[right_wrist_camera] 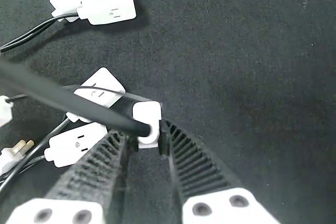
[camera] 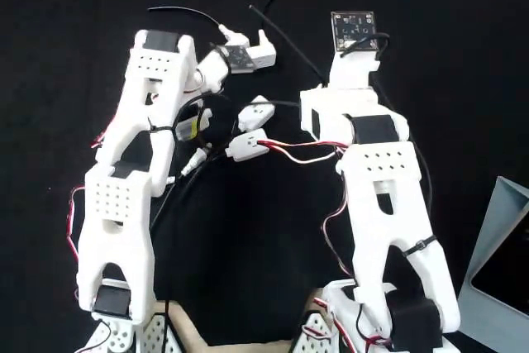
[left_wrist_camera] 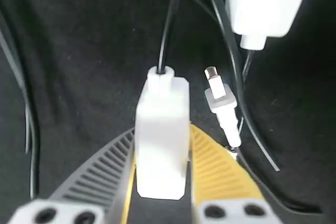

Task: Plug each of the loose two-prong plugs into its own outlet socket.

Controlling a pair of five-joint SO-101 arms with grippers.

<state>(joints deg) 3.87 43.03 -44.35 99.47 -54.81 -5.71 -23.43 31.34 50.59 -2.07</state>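
Note:
My left gripper (left_wrist_camera: 160,136) is shut on a white block (left_wrist_camera: 161,129) with a black cord leaving its far end; its face is hidden, so I cannot tell plug from socket. A loose two-prong plug (left_wrist_camera: 219,100) lies just beside it, and a white outlet socket (left_wrist_camera: 268,3) sits farther off. My right gripper (right_wrist_camera: 145,132) is shut on a small white plug (right_wrist_camera: 146,113) with a thick black cord. Close to it lie two outlet sockets (right_wrist_camera: 95,92) (right_wrist_camera: 79,142), and a third socket (right_wrist_camera: 107,6) lies farther away. In the high view, sockets (camera: 258,112) (camera: 246,146) lie between the arms.
Black cords (camera: 285,35) and red-white servo wires (camera: 297,150) cross the black cloth between the arms. The loose plug's prongs (right_wrist_camera: 16,148) lie near the sockets. A grey stand (camera: 500,262) stands at the right edge. The cloth to the far right is open.

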